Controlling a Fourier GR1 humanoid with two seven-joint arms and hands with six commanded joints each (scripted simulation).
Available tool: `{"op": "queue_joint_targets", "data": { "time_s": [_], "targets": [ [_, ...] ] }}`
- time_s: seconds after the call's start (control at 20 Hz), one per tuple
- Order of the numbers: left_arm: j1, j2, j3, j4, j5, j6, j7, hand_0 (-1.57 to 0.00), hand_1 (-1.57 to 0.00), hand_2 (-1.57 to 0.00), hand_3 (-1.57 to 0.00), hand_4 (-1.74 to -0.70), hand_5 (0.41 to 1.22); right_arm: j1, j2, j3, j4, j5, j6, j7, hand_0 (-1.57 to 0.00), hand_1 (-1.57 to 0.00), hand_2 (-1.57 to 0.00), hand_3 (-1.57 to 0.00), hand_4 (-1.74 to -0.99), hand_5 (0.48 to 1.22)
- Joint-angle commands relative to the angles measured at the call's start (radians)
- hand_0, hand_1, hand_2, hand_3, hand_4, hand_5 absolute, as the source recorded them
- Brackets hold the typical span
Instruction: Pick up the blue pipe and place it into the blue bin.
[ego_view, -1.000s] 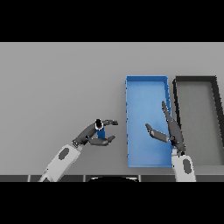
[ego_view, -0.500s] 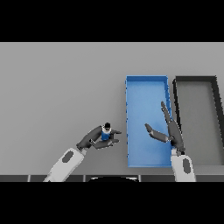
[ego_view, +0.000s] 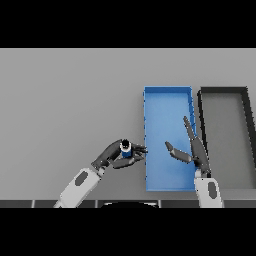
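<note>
A short blue pipe (ego_view: 126, 150) with a dark open end stands upright in my left hand (ego_view: 111, 156), whose fingers and thumb curl round it. It is held just left of the blue bin (ego_view: 167, 102), near the bin's lower left wall. My right hand (ego_view: 195, 151) hovers over the lower right part of the blue bin, fingers straight and thumb spread, holding nothing.
A dark grey bin (ego_view: 226, 94) stands right beside the blue bin on its right. The grey table (ego_view: 65, 100) stretches to the left and back.
My left hand has carried the blue pipe to the right and a little toward me, closer to the blue bin's left wall. The right hand has barely moved.
</note>
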Motion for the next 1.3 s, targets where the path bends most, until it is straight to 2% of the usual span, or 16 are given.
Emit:
{"op": "queue_joint_targets", "data": {
  "time_s": [0.0,0.2,0.25,0.3,0.55,0.7,0.75,0.8,0.85,0.95,1.0,1.05,1.2,1.25],
  "targets": [
    [-0.01,-0.002,0.005,-0.01,0.0,-0.003,0.014,-1.55,-1.56,-1.56,-1.56,-1.47,1.216,0.001,-0.008,-0.003,-0.001,-0.001,0.003,-0.006,0.0,0.0,0.0,0.0,-1.135,0.559],
    [-0.05,-0.025,0.013,-0.029,-0.003,-0.03,0.077,-1.56,-1.57,-1.57,-1.57,-1.47,1.219,0.001,-0.015,-0.005,0.006,0.01,-0.001,-0.017,0.0,0.0,0.0,0.0,-1.124,0.569],
    [-0.063,-0.027,0.02,-0.029,-0.003,-0.039,0.091,-1.57,-1.57,-1.57,-1.57,-1.47,1.219,-0.007,-0.015,-0.008,0.006,0.006,-0.001,-0.005,0.0,0.0,0.0,0.0,-1.123,0.571],
    [-0.062,-0.031,0.017,-0.031,-0.004,-0.05,0.086,-1.57,-1.57,-1.57,-1.57,-1.47,1.22,0.002,-0.013,-0.007,0.004,0.005,0.0,-0.017,0.0,0.0,0.0,0.0,-1.124,0.574],
    [-0.04,-0.037,0.021,-0.042,-0.021,-0.07,0.106,-1.57,-1.57,-1.57,-1.57,-1.47,1.22,-0.058,-0.058,-0.017,0.025,-0.017,0.048,0.0,0.0,0.0,0.0,0.0,-1.123,0.578],
    [-0.035,-0.047,0.027,-0.034,-0.03,-0.086,0.098,-1.57,-1.57,-1.57,-1.57,-1.47,1.22,-0.094,-0.077,-0.021,0.045,-0.029,0.073,0.011,0.0,0.0,0.0,0.0,-1.185,0.578],
    [-0.036,-0.051,0.027,-0.032,-0.04,-0.085,0.087,-1.57,-1.57,-1.57,-1.57,-1.47,1.22,-0.089,-0.077,-0.018,0.04,-0.032,0.079,-0.003,0.0,0.0,0.0,0.0,-1.191,0.577],
    [-0.026,-0.046,0.027,-0.052,-0.037,-0.094,0.091,-1.57,-1.57,-1.57,-1.57,-1.47,1.221,-0.096,-0.08,-0.027,0.043,-0.055,0.092,-0.012,0.0,-0.01,0.0,0.0,-1.194,0.572],
    [-0.024,-0.048,0.034,-0.044,-0.04,-0.094,0.087,-1.57,-1.57,-1.57,-1.57,-1.47,1.221,-0.092,-0.078,-0.029,0.034,-0.084,0.114,-0.048,0.0,-0.02,-0.02,0.0,-1.178,0.569],
    [-0.026,-0.042,0.046,-0.045,-0.047,-0.103,0.082,-1.57,-1.57,-1.57,-1.57,-1.47,1.221,-0.114,-0.074,-0.048,-0.007,-0.193,0.171,-0.085,0.0,-0.02,-0.03,0.0,-1.172,0.579],
    [-0.027,-0.043,0.049,-0.041,-0.05,-0.108,0.088,-1.57,-1.57,-1.57,-1.57,-1.47,1.221,-0.122,-0.099,-0.059,-0.024,-0.232,0.206,-0.098,0.0,-0.01,-0.03,0.0,-1.175,0.592],
    [-0.025,-0.045,0.051,-0.048,-0.05,-0.115,0.084,-1.57,-1.57,-1.57,-1.57,-1.47,1.221,-0.132,-0.112,-0.054,-0.055,-0.261,0.231,-0.088,0.0,-0.01,-0.02,0.0,-1.169,0.597],
    [-0.013,-0.05,0.049,-0.062,-0.067,-0.122,0.095,-1.57,-1.57,-1.57,-1.57,-1.47,1.221,-0.189,-0.185,-0.03,-0.141,-0.351,0.321,0.021,0.0,0.0,-0.01,0.0,-1.171,0.579],
    [-0.019,-0.048,0.063,-0.065,-0.061,-0.125,0.099,-1.57,-1.57,-1.57,-1.57,-1.47,1.221,-0.187,-0.22,-0.03,-0.186,-0.391,0.354,0.041,0.0,0.0,-0.01,0.0,-1.177,0.567]
  ]
}}
